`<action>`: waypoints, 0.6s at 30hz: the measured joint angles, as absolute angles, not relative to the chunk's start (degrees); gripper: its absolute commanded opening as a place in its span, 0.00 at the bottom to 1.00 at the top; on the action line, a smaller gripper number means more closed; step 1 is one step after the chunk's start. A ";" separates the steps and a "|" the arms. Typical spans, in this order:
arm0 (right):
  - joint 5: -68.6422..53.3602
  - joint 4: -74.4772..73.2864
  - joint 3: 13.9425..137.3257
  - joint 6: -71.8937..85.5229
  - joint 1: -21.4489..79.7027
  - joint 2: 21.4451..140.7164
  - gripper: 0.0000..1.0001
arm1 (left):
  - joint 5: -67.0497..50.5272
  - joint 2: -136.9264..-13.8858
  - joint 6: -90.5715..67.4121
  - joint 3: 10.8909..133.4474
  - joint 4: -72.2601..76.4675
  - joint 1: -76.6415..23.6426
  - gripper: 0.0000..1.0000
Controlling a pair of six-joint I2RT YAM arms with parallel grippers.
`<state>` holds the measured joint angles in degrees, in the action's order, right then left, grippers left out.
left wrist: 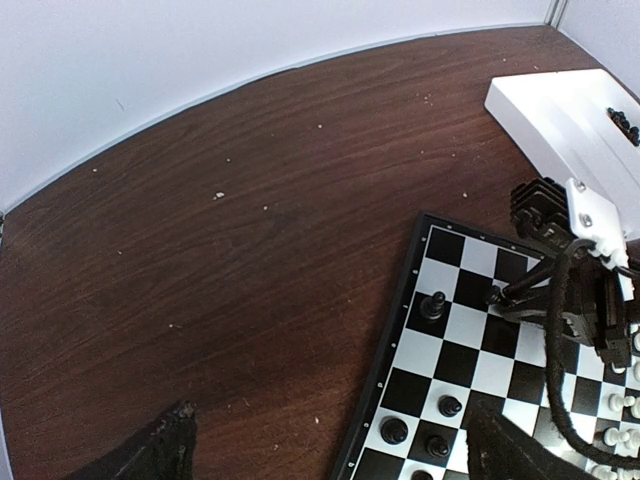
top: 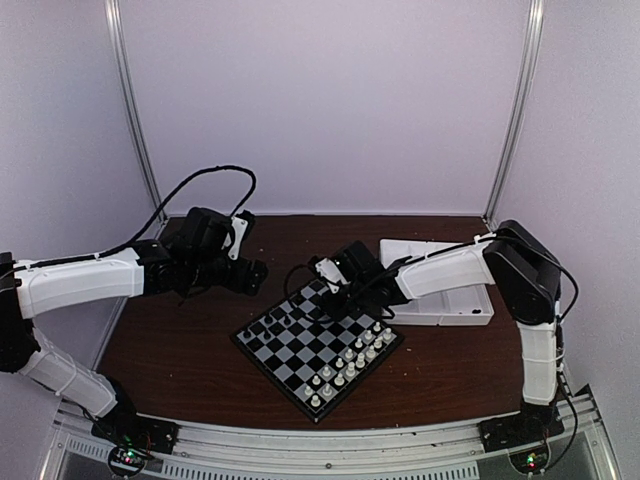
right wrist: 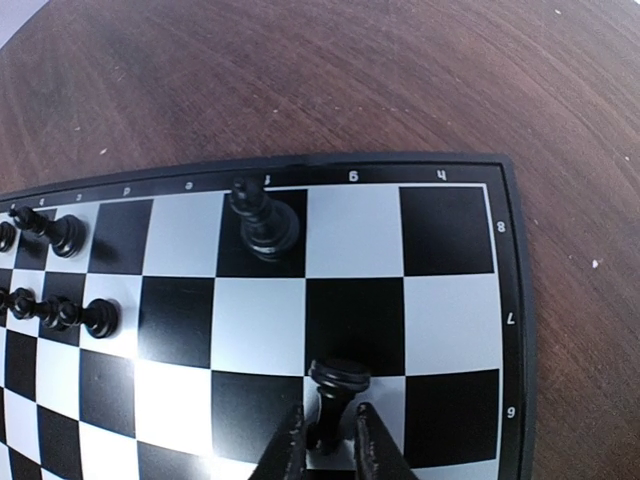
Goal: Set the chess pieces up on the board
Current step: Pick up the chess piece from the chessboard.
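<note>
Fingers [right wrist: 290, 445] of the right gripper [right wrist: 328, 445] are closed on the head end of a black pawn [right wrist: 337, 385], one on each side. The pawn is tipped over, wide base pointing away from the gripper, over a light square in the row marked 6, one file in from the edge of the board [top: 300, 345]. The board lies flat on the brown table [top: 180, 340], turned so that one corner points toward the arm bases.

A taller black piece [right wrist: 262, 220] stands upright on a dark square of the back row. More black chess pieces [right wrist: 62, 312] stand upright in the first two rows further along. White chessmen [top: 352, 362] fill the opposite side.

Beyond the board lies a white tray [left wrist: 560, 115]; a few small black pieces [left wrist: 625, 125] lie near one end, their number unclear.

Off the board's far-left side, the left gripper [top: 252, 272] hovers above the table, its fingers [left wrist: 160, 455] spread wide with nothing between them.
</note>
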<state>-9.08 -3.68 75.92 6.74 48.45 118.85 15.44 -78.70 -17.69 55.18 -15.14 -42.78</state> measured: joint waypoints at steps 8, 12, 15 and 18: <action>-7.92 -4.14 75.50 6.35 48.40 118.26 0.05 | 15.44 -78.72 -17.67 55.18 -15.11 -42.78 0.94; -8.21 -6.61 74.52 6.31 48.29 115.87 0.04 | 15.42 -78.83 -17.67 55.20 -15.11 -42.78 0.94; -9.39 -9.50 74.56 6.24 48.12 113.25 0.04 | 15.42 -78.83 -17.67 55.20 -15.11 -42.78 0.94; -10.90 -14.26 75.94 6.22 47.94 111.42 0.04 | 15.42 -78.83 -17.67 55.20 -15.11 -42.74 0.94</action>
